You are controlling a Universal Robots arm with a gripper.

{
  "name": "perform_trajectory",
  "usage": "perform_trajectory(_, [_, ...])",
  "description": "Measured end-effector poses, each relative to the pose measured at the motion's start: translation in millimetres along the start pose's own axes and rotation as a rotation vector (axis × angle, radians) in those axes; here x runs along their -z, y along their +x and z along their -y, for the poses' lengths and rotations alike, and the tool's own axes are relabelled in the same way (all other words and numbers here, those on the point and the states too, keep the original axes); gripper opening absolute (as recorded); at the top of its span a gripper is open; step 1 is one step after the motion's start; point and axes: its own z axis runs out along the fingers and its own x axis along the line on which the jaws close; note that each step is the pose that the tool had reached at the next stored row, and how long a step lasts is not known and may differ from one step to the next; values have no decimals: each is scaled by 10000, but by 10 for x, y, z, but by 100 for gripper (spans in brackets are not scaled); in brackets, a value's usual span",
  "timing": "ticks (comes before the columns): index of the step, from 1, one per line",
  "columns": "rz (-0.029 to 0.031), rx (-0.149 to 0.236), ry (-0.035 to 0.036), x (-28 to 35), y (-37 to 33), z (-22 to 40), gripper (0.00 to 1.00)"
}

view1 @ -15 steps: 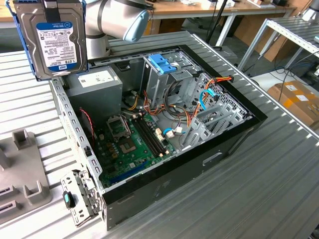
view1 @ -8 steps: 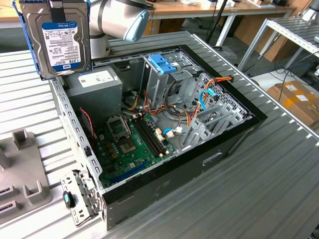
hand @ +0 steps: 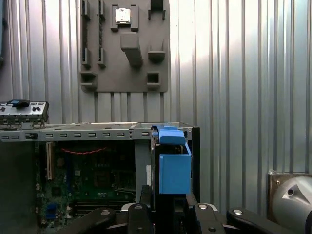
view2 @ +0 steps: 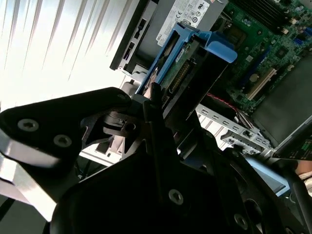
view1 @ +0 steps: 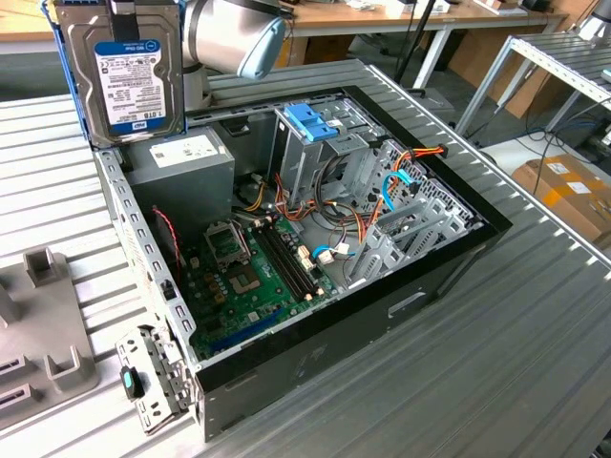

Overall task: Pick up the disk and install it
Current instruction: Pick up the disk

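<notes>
Arm (view1: 234, 38) aloft — jaws tight on the disk (view1: 134, 69)

disk (view1: 136, 76) | silver, white-and-blue label, light-blue rails | upright, label facing out | raised above corner of case (view1: 315, 358)

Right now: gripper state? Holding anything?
Gripper: closed, holding the disk by its flat faces.
</notes>
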Motion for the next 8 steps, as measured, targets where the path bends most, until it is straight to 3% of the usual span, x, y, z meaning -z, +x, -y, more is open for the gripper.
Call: perform_trajectory(8, [0, 0, 0, -5, -11, 243, 35])
